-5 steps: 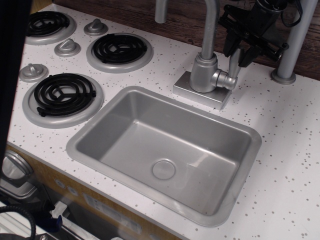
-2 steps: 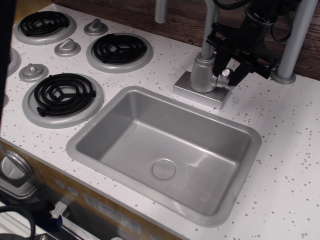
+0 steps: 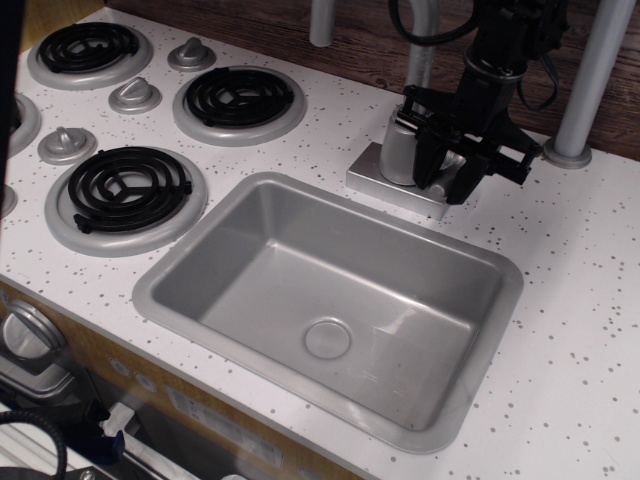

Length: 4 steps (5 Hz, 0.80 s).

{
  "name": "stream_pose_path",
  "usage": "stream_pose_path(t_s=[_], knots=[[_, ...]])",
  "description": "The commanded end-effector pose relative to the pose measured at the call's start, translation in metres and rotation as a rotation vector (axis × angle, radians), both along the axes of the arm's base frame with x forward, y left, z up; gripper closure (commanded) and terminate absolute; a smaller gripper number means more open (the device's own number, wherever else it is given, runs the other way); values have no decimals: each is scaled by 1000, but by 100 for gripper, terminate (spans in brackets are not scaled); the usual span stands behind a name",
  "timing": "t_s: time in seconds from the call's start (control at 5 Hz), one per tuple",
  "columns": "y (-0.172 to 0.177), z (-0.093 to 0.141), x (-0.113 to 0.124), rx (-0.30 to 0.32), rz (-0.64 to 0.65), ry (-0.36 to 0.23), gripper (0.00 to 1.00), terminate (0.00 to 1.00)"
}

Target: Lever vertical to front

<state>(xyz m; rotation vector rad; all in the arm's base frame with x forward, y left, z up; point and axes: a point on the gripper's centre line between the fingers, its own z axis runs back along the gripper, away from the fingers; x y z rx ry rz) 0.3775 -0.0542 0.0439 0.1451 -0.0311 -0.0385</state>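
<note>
The silver faucet body [image 3: 396,150] stands on its square base [image 3: 368,178] behind the sink, with the curved spout pipe [image 3: 421,55] rising from it. My black gripper [image 3: 447,180] is low at the faucet's right side, its two fingers apart and straddling the spot where the lever juts out. Only a small silver bit of the lever [image 3: 452,160] shows between the fingers. Its tilt is hard to read and the rest is hidden by the fingers [image 3: 430,165].
The grey sink basin [image 3: 190,250] lies in front of the faucet. Black coil burners [image 3: 125,190] [image 3: 240,97] and round silver knobs [image 3: 66,143] sit to the left. A grey upright post [image 3: 592,80] stands right of the gripper, against the wooden back wall.
The gripper has come down and leftward toward the front, from around the upright lever to low beside the faucet body. The lever no longer stands upright above the stub.
</note>
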Motion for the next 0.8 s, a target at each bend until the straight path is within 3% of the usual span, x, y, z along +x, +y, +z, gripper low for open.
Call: stream_pose_path(t_s=[0.0,0.4,0.6], knots=[[9,14,4,1,21,-58,0,0],[4,36,-18,50,91,-57,0,0],[3,44,-29,64,115,-63,0,100]])
